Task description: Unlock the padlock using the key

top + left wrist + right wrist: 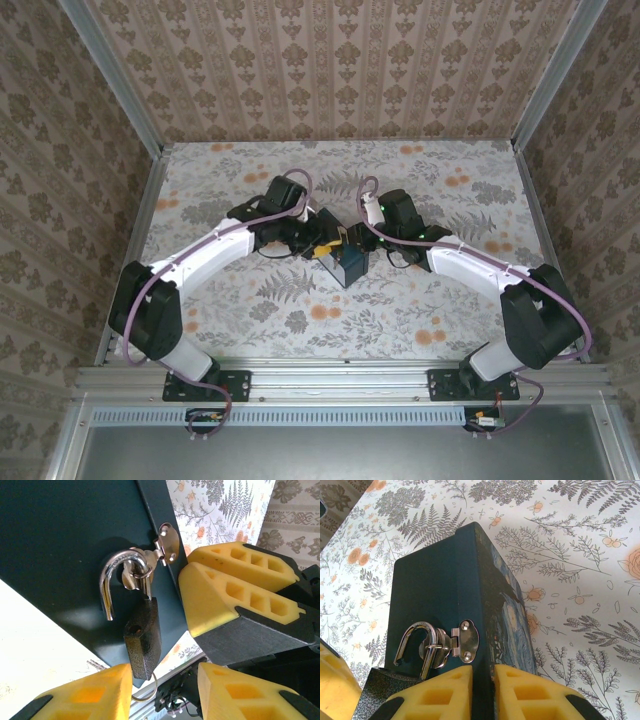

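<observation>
The padlock (pixel 144 640) has a dark speckled body and a silver shackle (pixel 112 580). It hangs from the hasp (pixel 167 542) of the dark blue box (pixel 60 540). One shackle leg stands free of the body. A thin key ring (pixel 152 692) pokes out under the body; the key itself is hidden. My left gripper (pixel 165 697) is open just below the lock, whose lower end is near the left finger (pixel 85 695). My right gripper (pixel 482 692) is shut on the box's edge (pixel 482 630), beside the hasp plate (pixel 466 640) and the padlock (pixel 375 690).
The box (pixel 350 265) stands mid-table on the floral cloth (pixel 450 180), between both wrists. The right gripper's yellow fingers (pixel 225 590) sit close to the lock's right side. Patterned walls close in the table at the back and sides.
</observation>
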